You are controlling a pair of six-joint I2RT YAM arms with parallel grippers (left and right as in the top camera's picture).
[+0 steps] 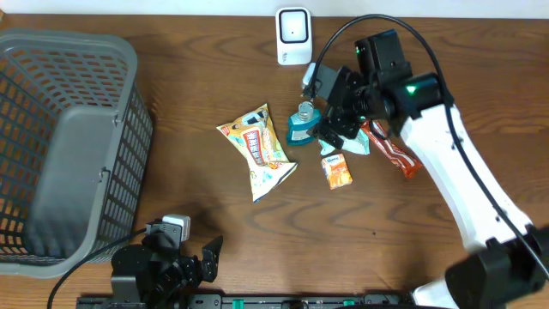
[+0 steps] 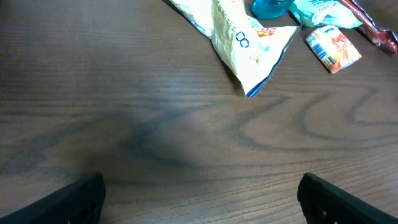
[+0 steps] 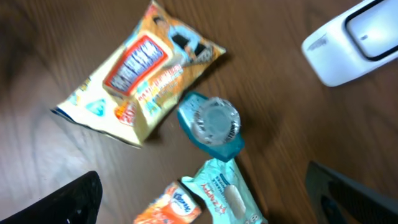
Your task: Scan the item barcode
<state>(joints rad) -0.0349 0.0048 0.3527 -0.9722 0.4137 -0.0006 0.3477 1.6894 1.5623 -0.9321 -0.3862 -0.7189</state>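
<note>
- Overhead view: the right gripper hangs above a tight cluster of goods in the middle of the brown wooden table. Its jaws are spread as wide as they go and hold nothing.
- The right wrist view shows why it is there. The teal-blue plastic bottle with a clear round cap sits almost centred between the two dark fingers, so I judge this to be the item chosen for scanning. It appears to stand cap up, which leaves its sides free for a grip from above.
- The bottle is crowded. The yellow-and-orange foil snack bag lies just beside it on one side. The pale green soft tissue packet and the small orange carton-like packet lie close on the other. The red-brown flat wrapper lies beyond them.
- The white box-shaped barcode scanner stands at the table's far edge, near the cluster, probably so a lifted item needs only a short carry to it.
- No barcode on the bottle can be made out from here.
- The left gripper sits low over bare wood near the front edge, jaws fully apart and empty. It seems parked clear of the right arm's work.
- The grey plastic lattice basket waits at the left, well apart from the goods, likely for scanned goods.
</note>
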